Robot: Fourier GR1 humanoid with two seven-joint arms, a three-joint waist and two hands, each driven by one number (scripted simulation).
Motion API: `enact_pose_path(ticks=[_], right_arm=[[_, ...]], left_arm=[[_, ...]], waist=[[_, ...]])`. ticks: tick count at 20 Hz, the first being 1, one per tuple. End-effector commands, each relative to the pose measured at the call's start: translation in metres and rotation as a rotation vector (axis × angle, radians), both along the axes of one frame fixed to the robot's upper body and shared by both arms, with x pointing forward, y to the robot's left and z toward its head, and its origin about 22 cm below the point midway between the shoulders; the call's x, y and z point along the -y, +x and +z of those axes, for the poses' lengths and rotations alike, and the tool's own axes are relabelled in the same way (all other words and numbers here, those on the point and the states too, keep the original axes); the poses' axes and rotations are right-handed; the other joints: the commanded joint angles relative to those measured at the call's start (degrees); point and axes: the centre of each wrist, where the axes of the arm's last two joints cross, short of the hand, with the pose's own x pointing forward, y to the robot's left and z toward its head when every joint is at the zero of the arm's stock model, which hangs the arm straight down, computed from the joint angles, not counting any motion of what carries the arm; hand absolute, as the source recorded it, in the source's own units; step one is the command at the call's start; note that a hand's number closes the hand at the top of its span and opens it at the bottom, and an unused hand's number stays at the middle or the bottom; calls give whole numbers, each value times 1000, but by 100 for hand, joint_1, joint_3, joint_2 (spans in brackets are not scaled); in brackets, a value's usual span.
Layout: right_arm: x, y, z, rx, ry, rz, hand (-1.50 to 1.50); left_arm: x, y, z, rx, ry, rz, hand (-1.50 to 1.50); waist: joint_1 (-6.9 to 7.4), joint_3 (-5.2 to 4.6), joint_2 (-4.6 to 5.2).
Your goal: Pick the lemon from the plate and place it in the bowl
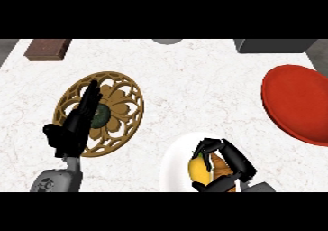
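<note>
Far left up top: brown block [48, 48] sitting on the marble counter [193, 85], near the back edge. Below that, left hand [75, 127] with fingers straight and relaxed, holding nothing, showing over a gold ornamental trivet [120, 106] with a dark green centre. Toward the middle-bottom, white plate [172, 164] at the near edge, with the lemon [198, 169] still sitting on it. Right hand [226, 164] curled round the lemon, fingers and thumb wrapped on either side, something orange tucked right beside the yellow under the fingers, can't tell what exactly. Over at the right edge, red bowl [299, 103], well apart from the plate, nothing in it. Grey box [276, 45] up in the back right corner.
</note>
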Motion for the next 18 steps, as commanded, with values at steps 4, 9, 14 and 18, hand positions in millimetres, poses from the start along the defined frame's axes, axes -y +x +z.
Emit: enact_pose_path(ticks=[4, 9, 14, 18], right_arm=[[72, -62, 59, 98, -159, -28, 150], [89, -88, 114, 294, -57, -84, 150], [100, -109, 178, 477, -89, -192, 150], [95, -127, 230, 510, -156, -261, 150]], left_arm=[[-18, -2, 11, 0, -1, 24, 0], [-1, -3, 7, 1, -9, 23, 0], [-15, 6, 14, 6, 0, 30, 0], [1, 10, 2, 18, 15, 16, 0]], waist=[[-104, 8, -3], [-124, 11, 4], [-107, 9, 14], [-35, 5, 45]])
